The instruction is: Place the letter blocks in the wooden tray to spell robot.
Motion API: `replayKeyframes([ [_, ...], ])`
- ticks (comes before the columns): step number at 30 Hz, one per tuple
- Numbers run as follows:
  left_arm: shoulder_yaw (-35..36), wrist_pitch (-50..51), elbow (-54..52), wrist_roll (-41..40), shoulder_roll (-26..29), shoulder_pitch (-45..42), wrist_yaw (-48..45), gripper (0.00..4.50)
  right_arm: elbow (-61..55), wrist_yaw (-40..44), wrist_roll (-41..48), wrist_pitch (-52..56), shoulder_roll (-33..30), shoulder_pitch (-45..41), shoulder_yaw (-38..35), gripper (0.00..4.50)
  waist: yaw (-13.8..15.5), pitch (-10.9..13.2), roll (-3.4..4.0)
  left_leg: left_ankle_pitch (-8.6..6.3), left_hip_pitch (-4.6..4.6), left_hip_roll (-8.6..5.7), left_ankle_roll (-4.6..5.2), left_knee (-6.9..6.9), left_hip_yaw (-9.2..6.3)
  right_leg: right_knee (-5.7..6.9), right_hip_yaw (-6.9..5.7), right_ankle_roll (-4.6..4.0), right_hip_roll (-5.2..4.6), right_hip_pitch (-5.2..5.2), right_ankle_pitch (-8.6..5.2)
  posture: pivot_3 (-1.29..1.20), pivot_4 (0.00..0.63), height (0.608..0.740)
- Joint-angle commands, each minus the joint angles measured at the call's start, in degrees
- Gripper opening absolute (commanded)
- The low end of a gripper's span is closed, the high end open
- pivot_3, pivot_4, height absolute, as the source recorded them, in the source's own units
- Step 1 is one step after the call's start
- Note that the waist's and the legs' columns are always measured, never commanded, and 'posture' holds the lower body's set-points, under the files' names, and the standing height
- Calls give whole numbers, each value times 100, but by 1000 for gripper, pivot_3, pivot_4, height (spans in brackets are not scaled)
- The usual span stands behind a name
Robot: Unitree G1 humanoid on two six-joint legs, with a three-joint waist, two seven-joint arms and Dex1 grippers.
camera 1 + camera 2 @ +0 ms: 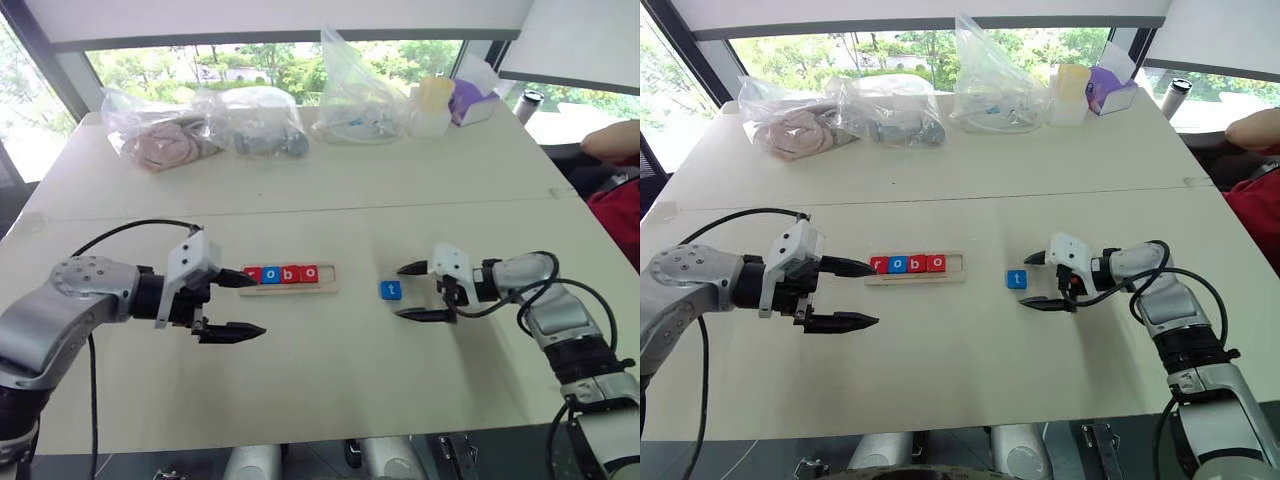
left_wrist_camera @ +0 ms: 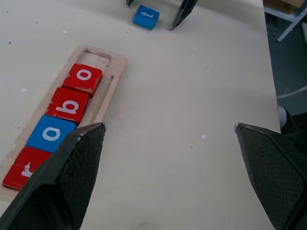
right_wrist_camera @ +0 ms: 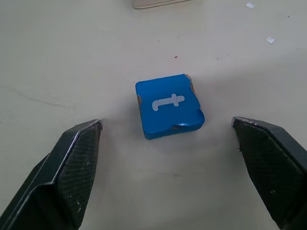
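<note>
Both arms are clad in silver-grey metallic shells with rounded joint housings; small dark screws are seen on the left arm's [image 1: 60, 310] elbow cap. A white housing is carried at each wrist, from which two black, tapered, pointed fingers [image 2: 72, 177] with a fine cross-hatched texture extend. Black cables are looped over the left arm and around the right arm [image 1: 560, 320].

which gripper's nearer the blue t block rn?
Right. The right gripper sits open just beside the blue t block, fingers either side of it. The left gripper is open at the left end of the wooden tray.
</note>
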Motion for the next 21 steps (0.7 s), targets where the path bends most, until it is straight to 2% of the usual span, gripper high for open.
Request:
replayKeyframes([
  [1,144,-116,13,46,33,-46,4,4500,107,-15,-17,-155,95,-125,-9,3209,-10,0,0,0,0,0,0,0,0,0,0,0,1,0,0,0,150,740],
  [4,139,-172,71,110,83,-9,-35,4500,77,-26,8,-104,127,-176,-27,1690,-12,0,0,0,1,1,0,0,0,2,0,1,1,0,1,0,150,740],
  [5,149,-188,90,126,98,6,-53,4500,36,-15,32,-60,124,-181,-39,1288,-11,0,0,0,1,1,0,0,1,2,1,1,0,0,2,0,150,740],
  [6,168,-206,119,148,119,27,-74,4500,-54,-64,74,19,151,-204,-72,1119,-6,0,0,0,1,0,0,1,1,2,2,1,0,0,2,0,150,740],
  [11,241,-223,332,141,44,105,-17,4500,-596,-227,508,993,470,-597,-165,1119,-27,1,3,0,2,1,-1,2,1,4,2,0,0,0,3,0,150,740],
  [14,136,-380,409,358,125,244,-46,4500,-669,-287,187,1266,643,-1010,208,1119,-20,1,4,0,3,2,-1,1,0,10,2,1,1,-4,4,0,150,740],
  [17,209,-340,374,319,55,251,43,4500,-170,-515,-370,1286,959,-1625,686,1119,-12,1,3,1,0,2,-1,1,-6,12,-3,1,2,-6,4,0,150,740],
  [21,343,-322,286,284,20,350,176,4500,623,-343,-740,898,1311,-2181,1123,1119,11,1,3,2,-3,0,-3,1,-6,10,-3,1,-1,-6,4,0,150,740],
])
